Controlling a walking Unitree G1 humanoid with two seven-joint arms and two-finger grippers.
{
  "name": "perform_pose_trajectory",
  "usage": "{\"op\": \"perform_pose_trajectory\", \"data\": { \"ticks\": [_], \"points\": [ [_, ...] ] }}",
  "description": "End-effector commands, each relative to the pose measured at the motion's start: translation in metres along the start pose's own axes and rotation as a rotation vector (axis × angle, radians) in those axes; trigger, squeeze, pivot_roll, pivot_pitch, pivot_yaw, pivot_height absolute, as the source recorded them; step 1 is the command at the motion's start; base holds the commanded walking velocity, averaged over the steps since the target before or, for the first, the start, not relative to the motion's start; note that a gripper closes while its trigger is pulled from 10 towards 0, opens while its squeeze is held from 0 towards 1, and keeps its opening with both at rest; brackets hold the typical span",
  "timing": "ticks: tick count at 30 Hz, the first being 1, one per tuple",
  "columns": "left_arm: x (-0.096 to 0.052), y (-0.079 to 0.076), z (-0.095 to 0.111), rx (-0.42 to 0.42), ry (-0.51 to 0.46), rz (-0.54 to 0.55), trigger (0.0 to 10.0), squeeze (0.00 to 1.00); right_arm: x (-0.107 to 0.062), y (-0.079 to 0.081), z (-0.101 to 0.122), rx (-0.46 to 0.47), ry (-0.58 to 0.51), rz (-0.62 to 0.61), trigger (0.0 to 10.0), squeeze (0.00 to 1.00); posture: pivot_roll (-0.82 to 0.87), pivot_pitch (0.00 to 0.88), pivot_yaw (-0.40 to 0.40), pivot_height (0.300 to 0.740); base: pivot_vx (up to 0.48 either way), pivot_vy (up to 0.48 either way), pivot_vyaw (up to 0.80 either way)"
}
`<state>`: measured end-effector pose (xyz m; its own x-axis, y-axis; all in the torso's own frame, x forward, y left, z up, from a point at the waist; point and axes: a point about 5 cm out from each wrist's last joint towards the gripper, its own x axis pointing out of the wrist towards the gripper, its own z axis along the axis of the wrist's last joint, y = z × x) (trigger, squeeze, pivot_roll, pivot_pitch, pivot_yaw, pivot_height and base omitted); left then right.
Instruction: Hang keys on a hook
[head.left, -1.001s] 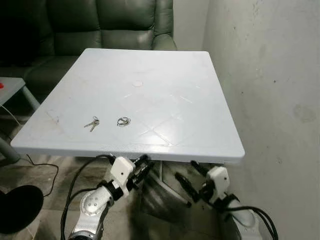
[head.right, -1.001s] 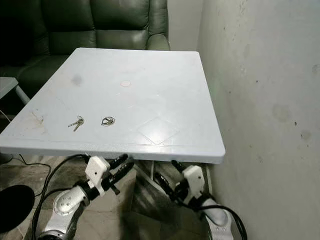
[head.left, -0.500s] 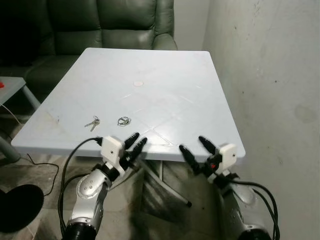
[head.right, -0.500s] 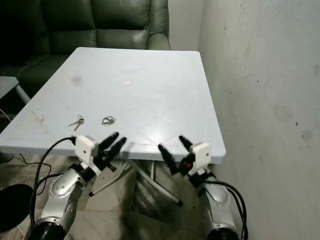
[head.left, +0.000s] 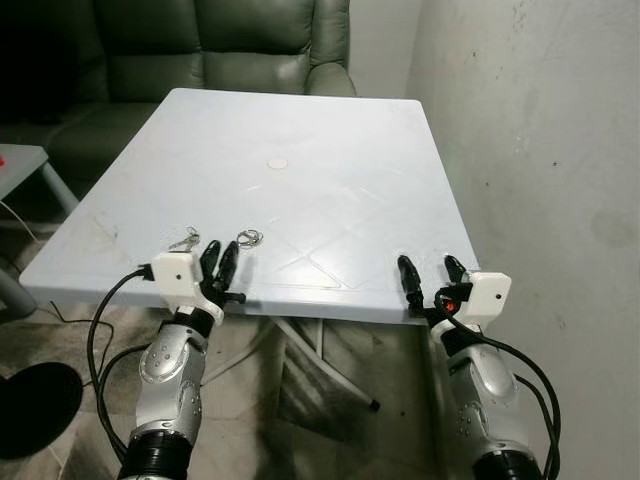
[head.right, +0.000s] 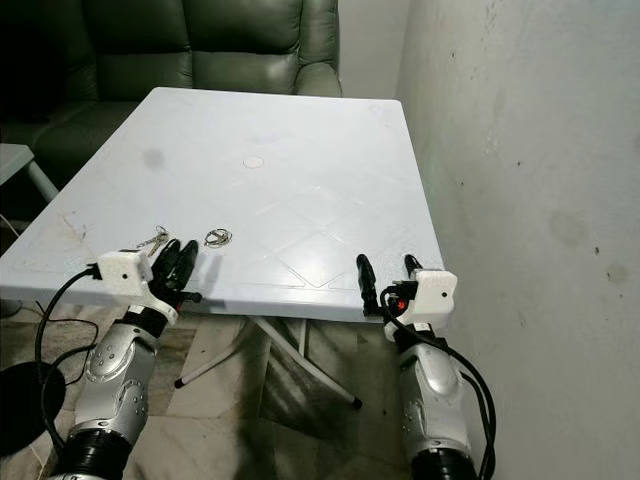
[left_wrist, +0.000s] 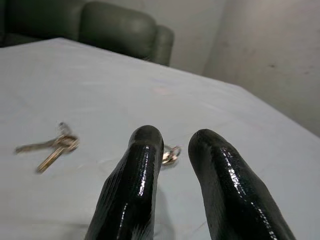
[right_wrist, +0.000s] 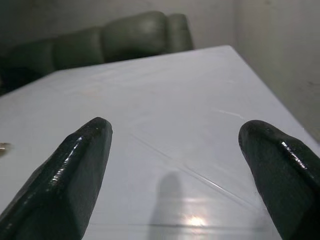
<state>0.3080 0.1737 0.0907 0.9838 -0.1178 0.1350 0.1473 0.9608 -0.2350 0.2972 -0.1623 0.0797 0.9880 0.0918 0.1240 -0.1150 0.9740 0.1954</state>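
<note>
A small bunch of keys (head.left: 183, 238) lies near the front left of the white table (head.left: 320, 150), with a separate key ring (head.left: 249, 238) just to its right. My left gripper (head.left: 221, 250) hovers at the table's front edge, right in front of the keys and ring. Its fingers stand a narrow gap apart with nothing between them. In the left wrist view the keys (left_wrist: 50, 150) lie off to one side, and the ring (left_wrist: 171, 154) lies just past the fingertips (left_wrist: 147, 135). My right gripper (head.left: 427, 265) is wide open and empty at the front right edge.
A bare plaster wall (head.left: 540, 150) runs close along the table's right side. A dark green sofa (head.left: 200, 40) stands behind the table. A small side table (head.left: 20, 160) and a black round base (head.left: 35, 395) sit at the left, with cables on the floor.
Both arms have risen from below the table's front edge to tabletop height. The left gripper has moved up to the keys and ring. The right fingers are still wide apart.
</note>
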Motion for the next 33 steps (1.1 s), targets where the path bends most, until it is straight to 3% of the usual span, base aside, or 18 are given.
{"op": "perform_pose_trajectory", "data": {
  "ticks": [1,5,11,17,33],
  "points": [
    [-0.002,0.005,0.000,-0.019,0.005,0.027,10.0,0.00,0.000,0.000,0.002,-0.017,0.003,-0.022,10.0,0.00,-0.08,0.000,-0.011,0.740,0.000,0.000,0.00],
    [-0.001,0.008,0.002,-0.039,0.007,0.053,10.0,0.00,-0.001,-0.001,0.001,-0.014,0.021,-0.049,10.0,0.00,-0.08,0.000,-0.011,0.740,0.000,0.000,0.00],
    [0.004,0.011,0.005,-0.054,0.011,0.078,10.0,0.00,-0.001,-0.005,0.004,-0.088,0.024,-0.064,10.0,0.00,-0.08,0.000,-0.015,0.740,0.000,0.156,0.00],
    [0.004,0.007,0.002,-0.057,0.035,0.056,10.0,0.00,-0.001,-0.005,0.007,-0.099,0.022,-0.069,10.0,0.00,-0.08,0.000,-0.013,0.740,0.000,0.395,0.00],
    [0.008,0.020,0.009,-0.028,0.039,0.099,10.0,0.00,-0.004,-0.001,0.006,-0.088,0.026,-0.065,10.0,0.00,-0.08,0.000,-0.009,0.740,0.000,0.447,0.00]
  ]
}}
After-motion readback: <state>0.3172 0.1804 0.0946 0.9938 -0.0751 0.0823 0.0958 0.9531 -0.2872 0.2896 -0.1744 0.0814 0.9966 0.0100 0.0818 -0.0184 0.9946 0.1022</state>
